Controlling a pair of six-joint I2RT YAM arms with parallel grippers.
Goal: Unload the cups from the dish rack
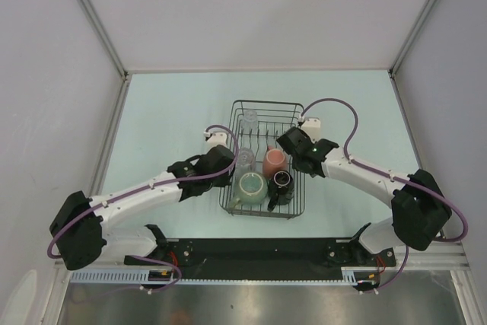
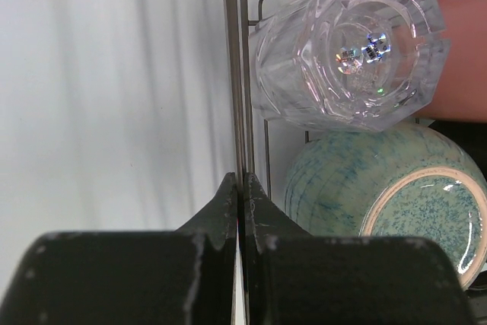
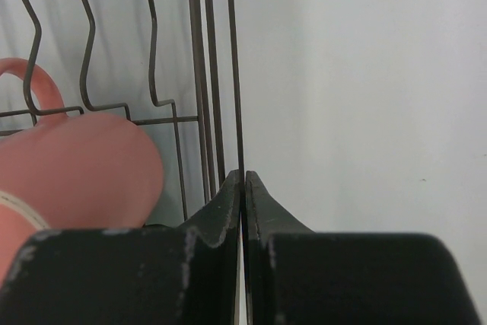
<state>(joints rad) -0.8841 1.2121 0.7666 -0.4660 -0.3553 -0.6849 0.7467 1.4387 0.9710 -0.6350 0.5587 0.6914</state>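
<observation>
The left gripper [image 2: 240,180] is clenched on the 9 o'clock side wire of the rectangular black wire dish rack [image 1: 266,102], and the right gripper [image 3: 242,174] pinches the 3 o'clock side the same way. All the cups sit inside, most toward 6 o'clock: a clear faceted glass tumbler [image 2: 350,51], another clear glass tumbler at the 12 o'clock end, a speckled sage-green mug [image 2: 388,188], a salmon-pink cup [image 3: 76,165] and a dark pale-rimmed cup [image 1: 281,181]. In my judgement one claw should steady the rack while the other lets go, lifts clear of the rim and opens wide over its nearest cup.

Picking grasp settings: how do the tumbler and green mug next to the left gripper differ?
The tumbler is clear, the mug opaque speckled green. The tumbler's wall is faceted, the mug's smooth and round. The tumbler lies farther back, the mug in the near left corner of the rack. Both are inside it.
</observation>
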